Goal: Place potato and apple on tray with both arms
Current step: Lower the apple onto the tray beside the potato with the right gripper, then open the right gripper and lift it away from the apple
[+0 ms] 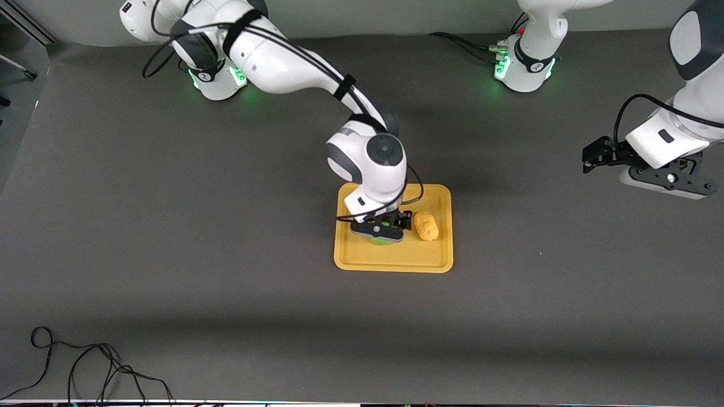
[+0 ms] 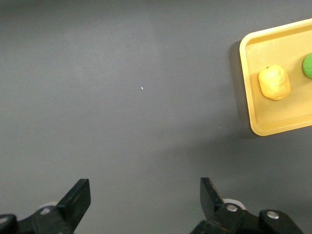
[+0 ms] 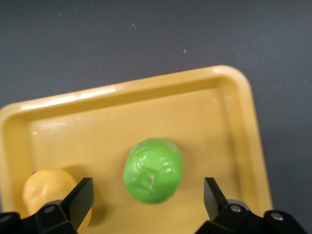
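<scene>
The yellow-orange tray [image 1: 396, 257] lies mid-table. On it rests the tan potato [image 1: 426, 225], toward the left arm's end. Beside it sits the green apple [image 1: 383, 241], mostly hidden under my right gripper [image 1: 380, 232]. In the right wrist view the apple [image 3: 153, 170] lies on the tray [image 3: 146, 112], with the right gripper [image 3: 147, 190] open above it and a gap between each finger and the fruit; the potato [image 3: 48, 187] shows by one finger. My left gripper [image 1: 591, 159] hangs open and empty over bare table near the left arm's end. Its wrist view [image 2: 145, 195] shows the tray [image 2: 278, 114], potato [image 2: 274, 82] and apple [image 2: 308, 65] far off.
Dark grey tabletop surrounds the tray. A loose black cable [image 1: 85, 367] lies at the table's edge nearest the front camera, toward the right arm's end. Both arm bases [image 1: 218, 79] [image 1: 523, 70] stand along the table's farthest edge.
</scene>
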### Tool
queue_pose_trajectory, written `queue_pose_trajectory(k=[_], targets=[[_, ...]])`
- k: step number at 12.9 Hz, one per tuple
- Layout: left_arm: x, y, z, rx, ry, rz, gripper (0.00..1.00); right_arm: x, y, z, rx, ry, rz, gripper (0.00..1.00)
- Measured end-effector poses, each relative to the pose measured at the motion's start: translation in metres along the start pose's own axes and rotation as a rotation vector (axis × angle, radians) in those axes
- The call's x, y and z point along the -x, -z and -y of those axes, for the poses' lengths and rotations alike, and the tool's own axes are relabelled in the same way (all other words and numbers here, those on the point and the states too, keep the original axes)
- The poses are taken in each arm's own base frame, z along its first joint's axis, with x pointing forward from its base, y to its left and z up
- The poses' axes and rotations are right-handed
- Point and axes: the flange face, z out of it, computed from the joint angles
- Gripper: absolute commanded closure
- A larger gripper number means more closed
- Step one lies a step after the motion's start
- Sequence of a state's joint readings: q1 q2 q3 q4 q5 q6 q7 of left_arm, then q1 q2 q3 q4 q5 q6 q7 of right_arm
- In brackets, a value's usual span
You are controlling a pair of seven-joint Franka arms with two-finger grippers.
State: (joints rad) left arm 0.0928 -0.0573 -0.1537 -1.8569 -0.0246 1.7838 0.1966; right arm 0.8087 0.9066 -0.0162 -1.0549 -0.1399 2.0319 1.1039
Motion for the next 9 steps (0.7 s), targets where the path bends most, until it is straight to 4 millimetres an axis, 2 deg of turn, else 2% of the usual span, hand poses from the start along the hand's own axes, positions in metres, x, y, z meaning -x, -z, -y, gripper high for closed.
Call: queue_pose_trajectory(k=[4,6,7,8,9], targets=[[-0.001,-0.001,0.001,0.001,0.0,0.001,0.0,-0.01,0.137,-0.03,0.047,-0.031,0.016,0.0],[-0.001,0.0,0.001,0.001,0.0,0.001,0.0,-0.018,0.19,-0.058,0.079,-0.012,0.031,0.0],[-0.001,-0.001,0.002,0.001,0.001,0.001,0.0,-0.033,0.209,-0.082,0.109,0.012,0.052,0.0],[-0.001,-0.001,0.002,0.001,0.001,0.001,0.0,-0.057,0.226,-0.112,0.123,0.044,0.072,0.0],[-0.001,0.0,0.002,0.001,0.001,0.001,0.0,-0.088,0.242,-0.15,0.117,0.083,0.091,0.0]])
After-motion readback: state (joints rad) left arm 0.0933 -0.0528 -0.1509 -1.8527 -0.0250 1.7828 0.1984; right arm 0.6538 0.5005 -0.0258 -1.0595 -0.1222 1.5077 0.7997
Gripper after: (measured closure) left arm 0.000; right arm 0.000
